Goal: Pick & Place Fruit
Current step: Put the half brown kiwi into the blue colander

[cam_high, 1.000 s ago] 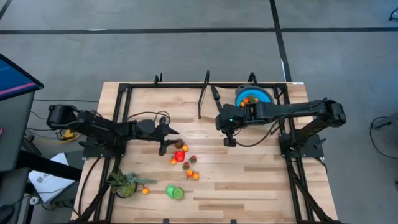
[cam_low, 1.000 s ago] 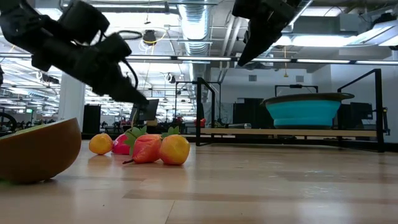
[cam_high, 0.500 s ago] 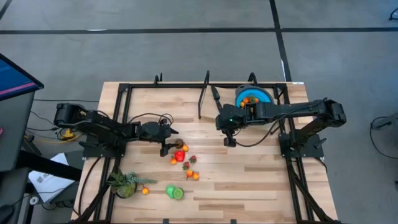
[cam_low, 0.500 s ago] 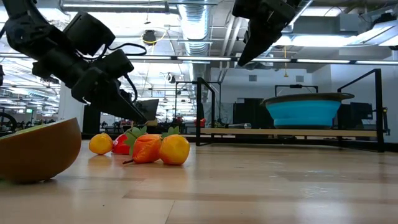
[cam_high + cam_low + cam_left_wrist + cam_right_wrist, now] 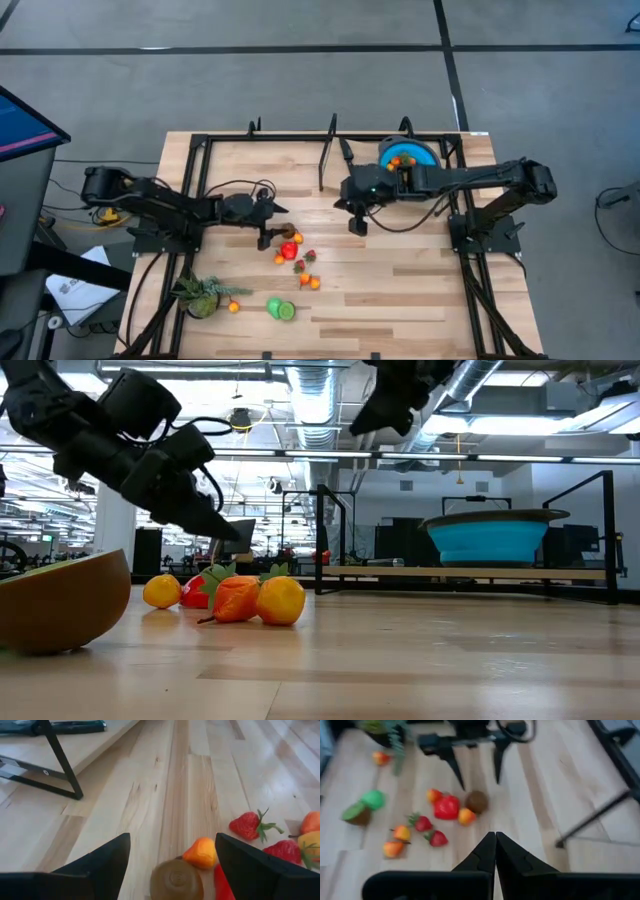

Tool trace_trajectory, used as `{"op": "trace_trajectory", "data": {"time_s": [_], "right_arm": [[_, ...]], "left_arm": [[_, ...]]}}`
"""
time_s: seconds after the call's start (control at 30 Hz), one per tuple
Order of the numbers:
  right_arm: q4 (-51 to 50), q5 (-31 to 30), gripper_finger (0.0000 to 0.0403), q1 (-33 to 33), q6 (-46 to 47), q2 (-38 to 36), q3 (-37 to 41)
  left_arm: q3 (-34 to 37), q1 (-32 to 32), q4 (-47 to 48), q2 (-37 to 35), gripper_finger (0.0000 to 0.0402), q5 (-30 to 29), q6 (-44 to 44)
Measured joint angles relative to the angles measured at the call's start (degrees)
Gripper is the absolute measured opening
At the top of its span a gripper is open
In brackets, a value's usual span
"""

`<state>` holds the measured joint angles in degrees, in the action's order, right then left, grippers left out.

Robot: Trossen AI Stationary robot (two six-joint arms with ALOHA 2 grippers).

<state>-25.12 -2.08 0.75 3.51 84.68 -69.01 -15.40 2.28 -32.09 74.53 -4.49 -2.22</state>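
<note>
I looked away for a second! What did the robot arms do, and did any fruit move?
The left gripper opened its fingers wide and now hangs over the brown fruit by the fruit pile, holding nothing. The right gripper, shut and empty, swung a little toward the left arm's side. The fruit on the table and the blue bowl stayed put.

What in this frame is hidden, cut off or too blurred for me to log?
- Blue bowl, high view: the right arm covers part of it, so its fruit cannot be counted.
- Brown fruit, left wrist view: cut off by the picture's edge between the open left gripper fingers; kind unclear.
- Halved fruit, low view: cut off at the edge.
- Leafy plant, right wrist view: blurred beyond the shut right gripper.
</note>
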Motion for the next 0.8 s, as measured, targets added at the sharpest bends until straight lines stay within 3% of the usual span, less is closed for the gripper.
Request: {"op": "trace_trajectory", "data": {"time_s": [0.23,0.37,0.8], "right_arm": [[6.63,8.43,0.0004,-0.04,-5.44,0.02,0.02],[11.39,8.71,0.0003,0.02,-6.64,0.7,-0.02],[12.49,8.82,0.0005,0.07,-6.5,4.8,0.0]], "left_arm": [[0.02,0.0,-0.09,-2.76,0.0285,0.02,-0.17],[0.03,0.0,-0.23,-4.19,0.0285,0.01,-0.17],[0.04,0.0,-0.25,-4.81,0.0285,0.38,-0.17]]}}
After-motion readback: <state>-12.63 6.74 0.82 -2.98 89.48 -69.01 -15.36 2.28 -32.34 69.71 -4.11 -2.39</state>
